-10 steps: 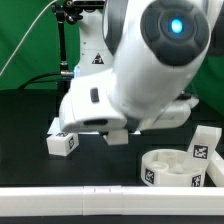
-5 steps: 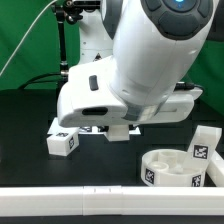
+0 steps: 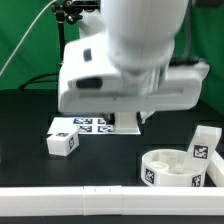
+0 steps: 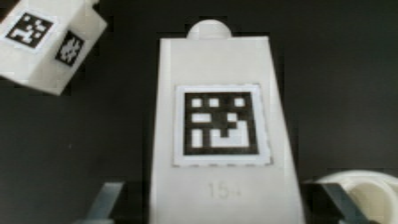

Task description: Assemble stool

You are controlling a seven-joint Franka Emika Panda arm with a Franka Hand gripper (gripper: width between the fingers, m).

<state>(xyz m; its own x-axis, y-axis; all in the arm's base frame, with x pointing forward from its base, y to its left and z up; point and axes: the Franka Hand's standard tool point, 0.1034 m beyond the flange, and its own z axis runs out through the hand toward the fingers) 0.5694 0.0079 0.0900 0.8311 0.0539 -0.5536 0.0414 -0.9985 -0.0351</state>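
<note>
My gripper hangs under the big white arm, a little above the black table, shut on a white stool leg. In the wrist view this leg fills the middle, tag up, its near end between my fingers; the gripper straddles it. A second blocky leg lies at the exterior view's left and also shows at the top left in the wrist view. The round ring-shaped seat sits at the front right, with its rim at the wrist view's edge. A third leg stands tilted at the seat's right side.
The marker board lies flat on the table behind the left leg. A long white bar runs along the front edge. A green backdrop closes off the back.
The arm has risen and swung toward the exterior view's right, taking the gripped leg up off the table. The marker board has come into view. The other parts have not moved.
</note>
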